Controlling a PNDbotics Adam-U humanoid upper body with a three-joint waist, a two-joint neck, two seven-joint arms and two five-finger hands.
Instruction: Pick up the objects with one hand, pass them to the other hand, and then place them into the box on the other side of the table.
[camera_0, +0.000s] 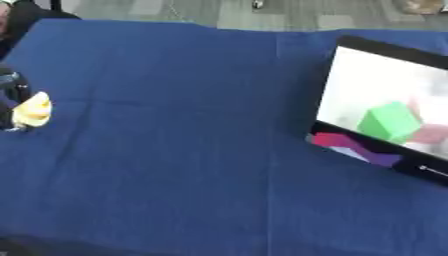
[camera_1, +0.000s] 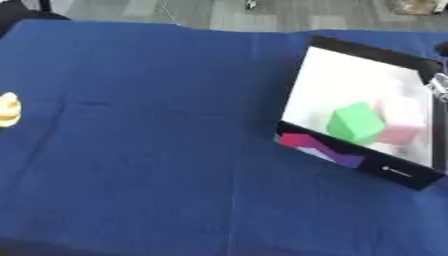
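Box (camera_1: 398, 172): black-rimmed, white smooth interior, pink and purple patch on near outer wall, sits askew at table's right side. Blue cloth (camera_0: 175, 150) covers table, soft, faint fold creases. Inside box: green cube (camera_1: 354, 122), matte, sharp-edged, beside pale pink block (camera_1: 401, 120), softer outline; whether touching unclear. Yellow rounded object (camera_0: 33, 110), pale, lumpy, at far left edge. Left hand (camera_0: 10, 92): black, only sliver visible at left edge, right behind yellow object; cannot tell whether fingers grip it. Right hand: grey fragment (camera_1: 438, 85) at right edge over box, finger pose unreadable.
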